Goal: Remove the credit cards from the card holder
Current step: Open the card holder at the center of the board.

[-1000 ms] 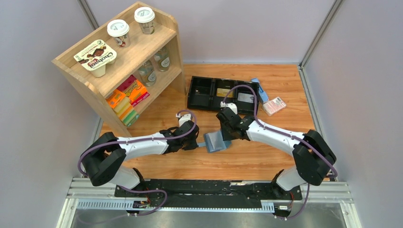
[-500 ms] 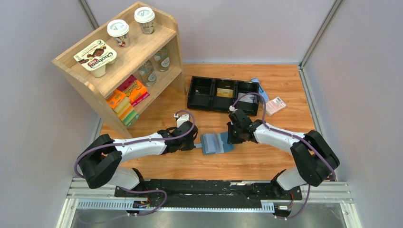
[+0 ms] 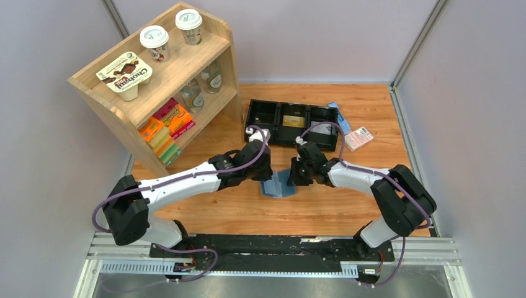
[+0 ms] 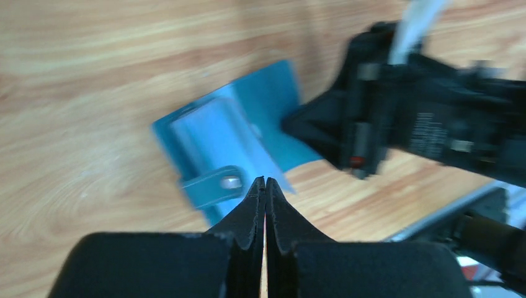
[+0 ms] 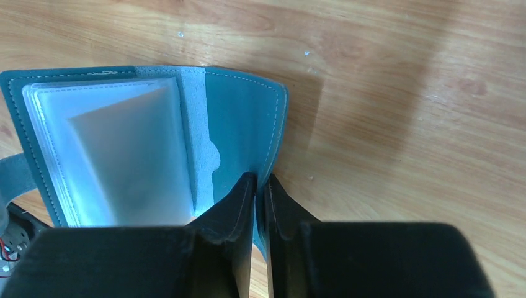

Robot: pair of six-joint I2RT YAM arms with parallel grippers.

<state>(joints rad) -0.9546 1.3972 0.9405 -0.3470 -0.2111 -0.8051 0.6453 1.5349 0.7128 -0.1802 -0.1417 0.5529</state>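
Teal, leather-like and edged with pale stitching, the card holder [image 5: 239, 118] lay open at the middle of the wood-grain desk [image 3: 347, 205]. Its grey-blue lining faced up, and a stack of cloudy clear plastic sleeves [image 5: 111, 149] fanned out at the left of the right wrist frame. What the sleeves held could not be told. A short closing strap [image 4: 208, 185] with a metal snap stuck out from one edge.

The right fingers [image 5: 245, 208], black and wedge-shaped, were clamped on the outer edge of the holder's bare flap. The left fingers [image 4: 251, 214] were pressed together, tips at the holder's near corner in a blurred frame; whether they touched it could not be told.

In the top view both arms met over the holder and hid part of it. Above it sat a black three-compartment tray [image 3: 273, 138] with a gold card [image 3: 292, 120] in the middle compartment and a whitish card [image 3: 320, 127] in the right one. A pink-white packet [image 3: 358, 138] lay to the tray's right. A wooden shelf unit [image 3: 124, 121] at the upper left carried lidded cups [image 3: 154, 38] and bright boxes [image 3: 164, 127].
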